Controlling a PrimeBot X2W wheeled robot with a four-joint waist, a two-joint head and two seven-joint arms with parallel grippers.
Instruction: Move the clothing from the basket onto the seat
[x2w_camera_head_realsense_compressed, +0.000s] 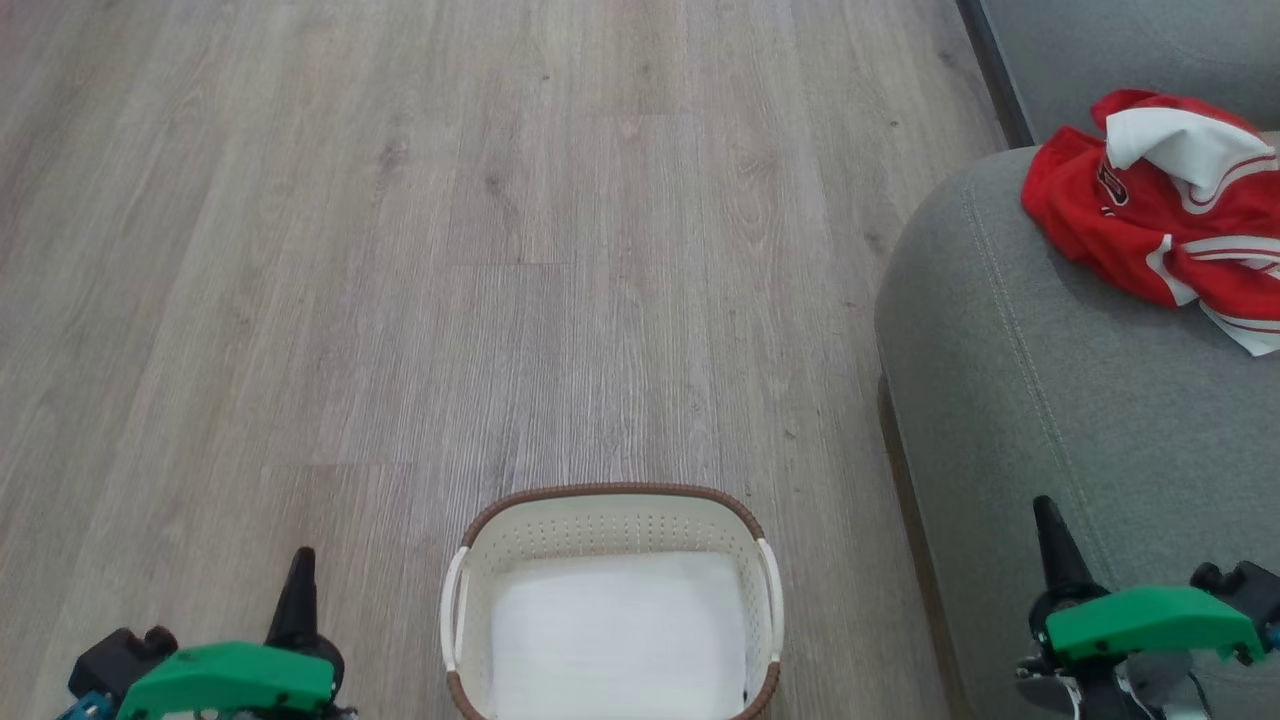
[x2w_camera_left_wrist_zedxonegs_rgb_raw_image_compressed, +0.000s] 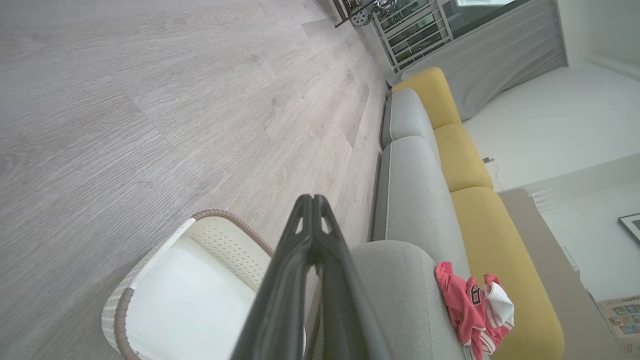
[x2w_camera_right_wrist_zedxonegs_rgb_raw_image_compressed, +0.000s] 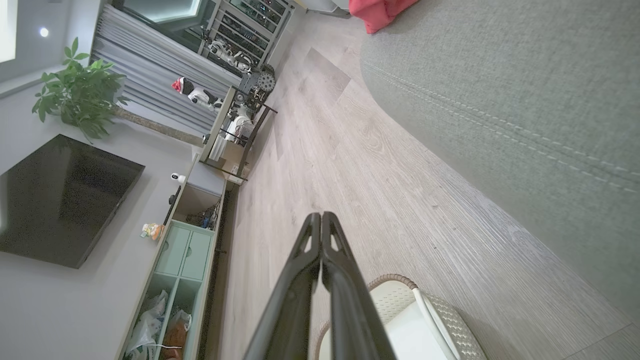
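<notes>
- Red clothing (x2w_camera_head_realsense_compressed: 1170, 225) with white trim lies crumpled on the grey-green seat (x2w_camera_head_realsense_compressed: 1050, 420), beyond the basket (x2w_camera_head_realsense_compressed: 610, 492) and well off to its right.
- The basket stands on the wood-look floor (x2w_camera_head_realsense_compressed: 500, 250), near the seat's rounded edge, and a flat white liner sheet (x2w_camera_head_realsense_compressed: 620, 640) lies inside it.
- The left gripper (x2w_camera_head_realsense_compressed: 300, 565) hangs to the left of the basket, its fingers pressed together and empty.
- The right gripper (x2w_camera_head_realsense_compressed: 1047, 512) hangs to the right of the basket, over the seat's edge, its fingers likewise together and empty.
</notes>
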